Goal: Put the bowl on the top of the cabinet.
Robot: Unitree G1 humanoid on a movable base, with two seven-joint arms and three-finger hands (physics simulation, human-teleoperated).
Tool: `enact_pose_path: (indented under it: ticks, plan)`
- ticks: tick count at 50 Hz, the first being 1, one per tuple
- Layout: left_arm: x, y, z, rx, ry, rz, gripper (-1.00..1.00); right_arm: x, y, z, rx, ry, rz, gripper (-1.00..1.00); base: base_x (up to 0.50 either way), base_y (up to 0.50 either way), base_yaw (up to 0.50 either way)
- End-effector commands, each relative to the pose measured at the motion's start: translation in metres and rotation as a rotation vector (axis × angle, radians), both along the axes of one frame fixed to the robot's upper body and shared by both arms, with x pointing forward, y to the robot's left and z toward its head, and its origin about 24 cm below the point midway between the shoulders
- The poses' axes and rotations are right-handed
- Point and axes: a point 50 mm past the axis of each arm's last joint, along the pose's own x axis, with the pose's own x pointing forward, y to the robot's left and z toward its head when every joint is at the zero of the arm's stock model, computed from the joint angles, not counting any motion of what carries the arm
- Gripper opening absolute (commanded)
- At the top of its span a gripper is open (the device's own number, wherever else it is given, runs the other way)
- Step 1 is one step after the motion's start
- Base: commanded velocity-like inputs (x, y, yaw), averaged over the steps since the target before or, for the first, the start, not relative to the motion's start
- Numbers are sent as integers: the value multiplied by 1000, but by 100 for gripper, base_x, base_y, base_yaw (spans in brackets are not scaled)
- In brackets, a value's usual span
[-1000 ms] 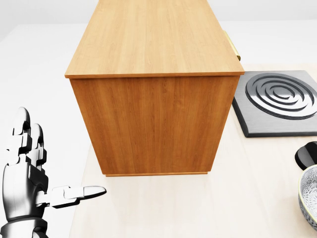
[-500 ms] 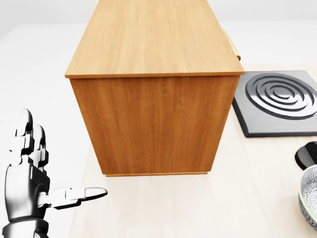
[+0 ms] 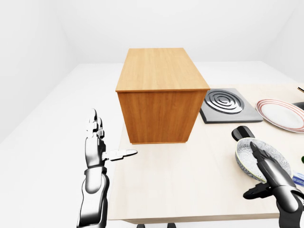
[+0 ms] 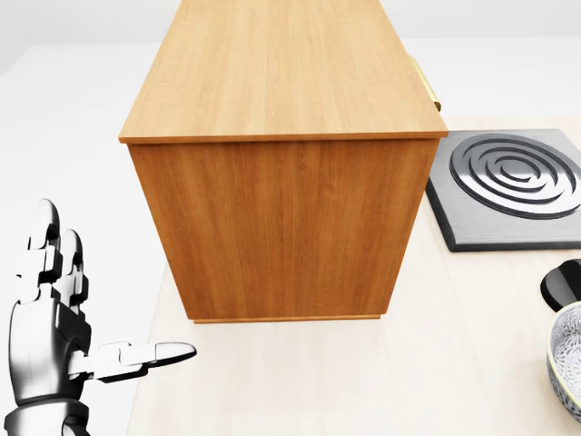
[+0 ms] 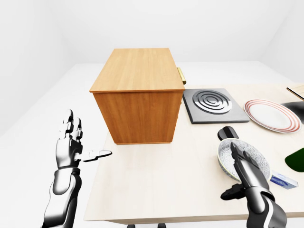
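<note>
The bowl (image 3: 251, 152), white with a blue pattern, lies on the pale table (image 3: 190, 185) at the right of the left-eye view; only its rim (image 4: 565, 354) shows in the head view. The wooden cabinet (image 3: 161, 95) stands on the table left of centre, its top bare. My right hand (image 3: 268, 178) is open, its fingers stretched over the bowl's near rim, not closed round it. My left hand (image 3: 102, 145) is open, raised upright off the table's left edge, thumb pointing towards the cabinet.
A dark hob plate with silver rings (image 3: 228, 104) lies right of the cabinet. A red-rimmed plate (image 3: 282, 114) lies further right. A small black object (image 3: 243, 133) sits above the bowl. A blue-and-white item (image 5: 283, 180) lies right of the bowl.
</note>
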Motion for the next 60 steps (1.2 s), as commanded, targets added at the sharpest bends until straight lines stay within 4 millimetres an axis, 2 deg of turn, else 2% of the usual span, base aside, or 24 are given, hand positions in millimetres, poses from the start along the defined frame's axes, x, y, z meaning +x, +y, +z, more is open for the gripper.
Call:
enact_pose_path:
  ticks: [1, 21, 22, 33, 40, 44, 45, 48, 49, 52, 53, 56, 58, 60]
  plan:
    - [1, 1, 0, -1, 2, 2, 100, -4, -2, -14, -1, 48, -14, 100, 0, 0, 0]
    - [0, -1, -1, 2, 6, -6, 100, -16, -8, -37, 6, 175, -31, 100, 0, 0, 0]
    - [0, -1, -2, 2, 8, -7, 100, -17, -7, -36, 22, 169, -30, -100, 0, 0, 0]
    - [0, -1, -3, 2, 14, -9, 100, -18, -6, -37, 18, 172, -34, -100, 0, 0, 0]
    - [0, -1, -3, 1, 13, -7, 100, -13, -7, -23, 13, 131, -22, -100, 0, 0, 0]
    - [1, -1, -2, -1, 8, -4, 100, -8, -6, -5, 5, 76, -5, -100, 0, 0, 0]
    - [1, 0, -3, -2, 14, -3, 100, -6, -5, 8, 2, 41, 15, -100, 0, 0, 0]
    - [2, 0, -4, -2, 18, -2, 100, -1, -2, 29, -6, -12, 48, -100, 0, 0, 0]
    - [2, 0, -4, -2, 15, -1, 100, 2, 2, 47, -18, -56, 82, -100, 0, 0, 0]
    - [2, 0, -2, -2, 7, 0, 100, 4, 9, 76, -42, -120, 147, -100, 0, 0, 0]
    - [1, 0, 0, -1, 2, 0, 100, 4, 14, 96, -85, -192, 173, -100, 0, 0, 0]
    - [2, 0, -2, -2, 9, 0, 100, 4, 18, 124, -150, -294, 198, -100, 0, 0, 0]
    - [2, 0, -2, -2, 7, -1, 100, 3, 19, 148, -188, -384, 192, -100, 0, 0, 0]
    - [2, 0, -1, -2, 6, -3, 100, 2, 18, 162, -211, -429, 186, -100, 0, 0, 0]
